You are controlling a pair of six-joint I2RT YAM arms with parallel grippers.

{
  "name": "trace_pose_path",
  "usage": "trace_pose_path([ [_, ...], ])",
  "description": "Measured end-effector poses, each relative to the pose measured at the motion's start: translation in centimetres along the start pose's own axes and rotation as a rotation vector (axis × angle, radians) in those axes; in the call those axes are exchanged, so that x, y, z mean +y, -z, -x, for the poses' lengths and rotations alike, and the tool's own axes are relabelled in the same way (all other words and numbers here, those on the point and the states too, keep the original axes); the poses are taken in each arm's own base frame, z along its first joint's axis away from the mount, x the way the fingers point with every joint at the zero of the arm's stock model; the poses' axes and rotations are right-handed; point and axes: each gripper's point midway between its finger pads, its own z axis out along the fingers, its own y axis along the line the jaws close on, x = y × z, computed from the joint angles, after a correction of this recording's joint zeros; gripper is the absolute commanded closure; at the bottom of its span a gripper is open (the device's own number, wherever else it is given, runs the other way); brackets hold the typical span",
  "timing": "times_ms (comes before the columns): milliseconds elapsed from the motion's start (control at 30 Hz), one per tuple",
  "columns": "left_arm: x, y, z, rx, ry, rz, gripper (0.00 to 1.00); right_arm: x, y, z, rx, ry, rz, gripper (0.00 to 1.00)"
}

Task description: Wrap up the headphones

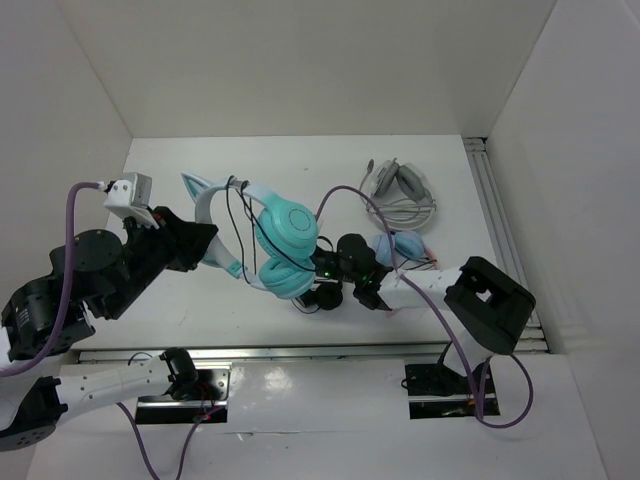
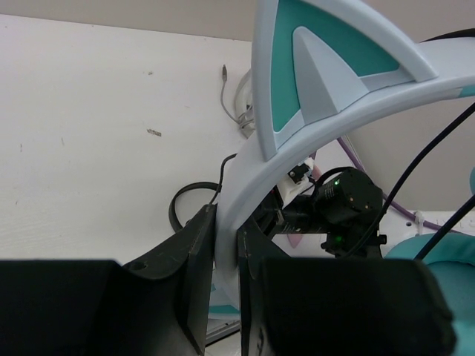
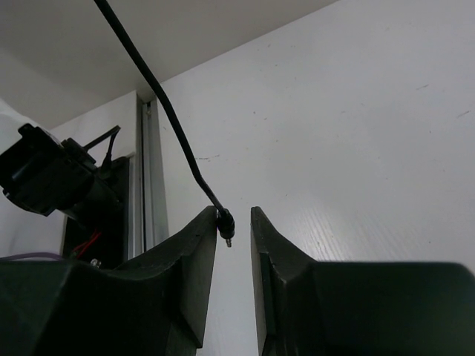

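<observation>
The teal headphones (image 1: 288, 240) hang in the air above the table, their white headband (image 2: 249, 159) and a cat ear (image 2: 312, 67) rising in front of the left wrist camera. My left gripper (image 1: 210, 242) (image 2: 226, 222) is shut on the headband. The thin dark cable (image 1: 236, 215) loops around the band. In the right wrist view the cable (image 3: 159, 96) ends in its plug (image 3: 225, 222), which rests against one finger of my right gripper (image 3: 233, 212). Those jaws stand slightly apart and do not clamp it. My right gripper (image 1: 312, 298) sits just below the teal cups.
A pink cat-ear pair with blue cups (image 1: 400, 247) lies right of my right wrist. A small grey pair (image 1: 400, 185) sits at the back right. A metal rail (image 1: 492, 210) runs along the table's right edge, with white walls on three sides.
</observation>
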Motion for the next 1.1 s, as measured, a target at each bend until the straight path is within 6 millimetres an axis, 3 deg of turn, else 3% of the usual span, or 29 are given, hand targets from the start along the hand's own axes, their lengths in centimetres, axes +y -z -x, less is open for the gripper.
trace_pose_path([
  [267, 0.0, 0.0, 0.0, -0.002, 0.0, 0.002, 1.0, -0.1, -0.4, -1.3, 0.028, -0.013, 0.001, 0.69],
  [533, 0.3, 0.3, 0.1, -0.009, 0.004, 0.003, 1.0, 0.2, -0.6, -0.6, -0.003, -0.007, 0.013, 0.7],
  [700, 0.5, 0.2, -0.2, -0.004, 0.002, 0.006, 1.0, 0.2, -0.8, -0.4, -0.011, -0.006, 0.016, 0.96],
  [1000, 0.9, 0.2, 0.1, -0.019, 0.007, 0.028, 1.0, 0.5, -1.2, -0.1, -0.033, -0.011, -0.003, 1.0],
  [1100, 1.7, 0.3, 0.4, -0.043, 0.025, 0.073, 1.0, 1.9, -1.3, -1.1, 0.003, 0.003, -0.021, 1.0],
])
